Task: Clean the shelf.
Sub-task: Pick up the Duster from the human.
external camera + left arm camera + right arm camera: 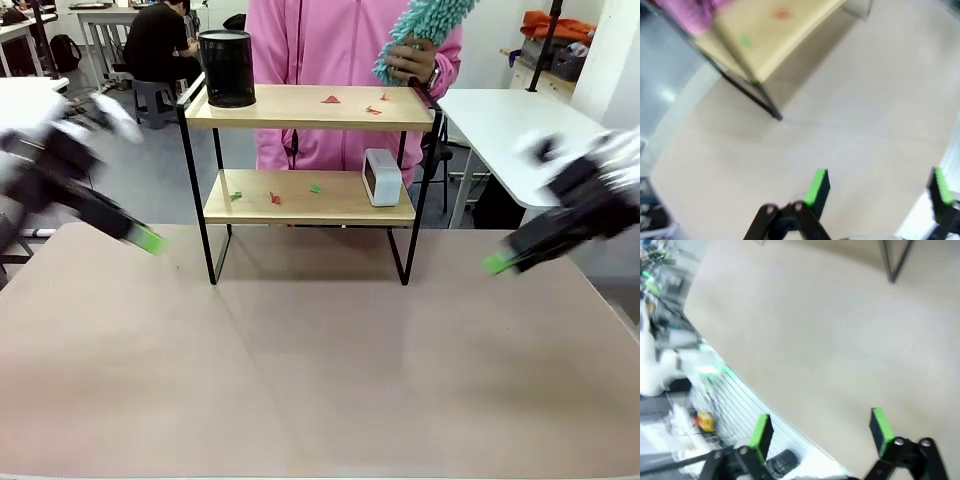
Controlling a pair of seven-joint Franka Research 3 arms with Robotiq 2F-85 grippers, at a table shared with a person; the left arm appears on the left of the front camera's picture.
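The two-tier light-wood shelf on a thin black frame stands at the far middle of the beige desk. The left end effector and right end effector hover on either side of it, jaws spread, holding nothing.

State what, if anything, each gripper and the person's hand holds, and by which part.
The left gripper and the right gripper are open and hold nothing. The person's hand grips a teal fluffy duster around the lower end of its head.
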